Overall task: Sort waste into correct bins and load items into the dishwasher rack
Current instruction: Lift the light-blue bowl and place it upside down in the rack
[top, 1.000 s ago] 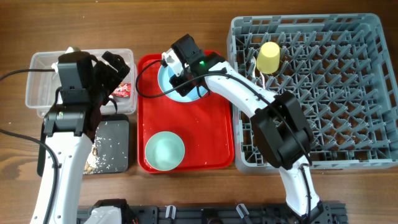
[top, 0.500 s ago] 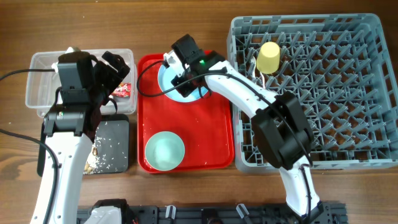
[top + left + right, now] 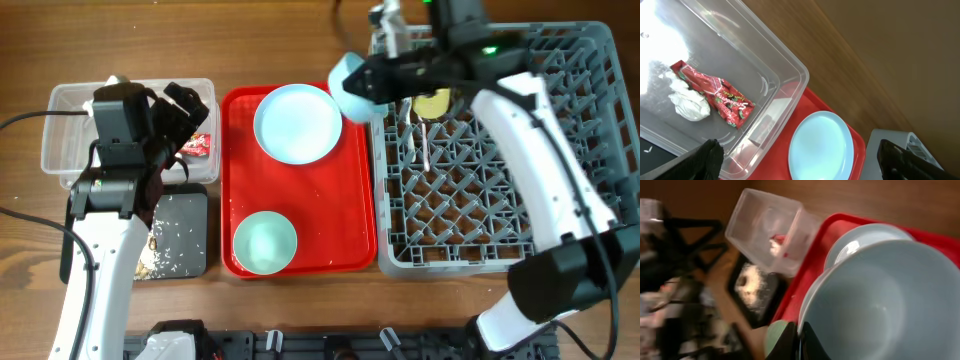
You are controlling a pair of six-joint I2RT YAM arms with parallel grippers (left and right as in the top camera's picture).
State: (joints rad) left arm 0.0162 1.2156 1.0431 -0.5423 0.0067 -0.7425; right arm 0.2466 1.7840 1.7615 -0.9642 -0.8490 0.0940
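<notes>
In the overhead view, the right gripper [image 3: 372, 80] is pinched on the rim of the small pale blue bowl [image 3: 348, 86], which is tilted at top centre over the dishwasher rack's [image 3: 520, 230] left edge. Such a thin hold could slip, or the bowl could strike the yellow cup [image 3: 432, 102] nearby. In the left wrist view, the left gripper [image 3: 802, 160] is spread wide and empty above the clear tub [image 3: 790, 75], which holds the wrapper [image 3: 715, 95] and tissue [image 3: 689, 102]. The right wrist view is smeared, with the bowl [image 3: 875, 305] filling the lower right, so a hasty swing may shake it loose.
</notes>
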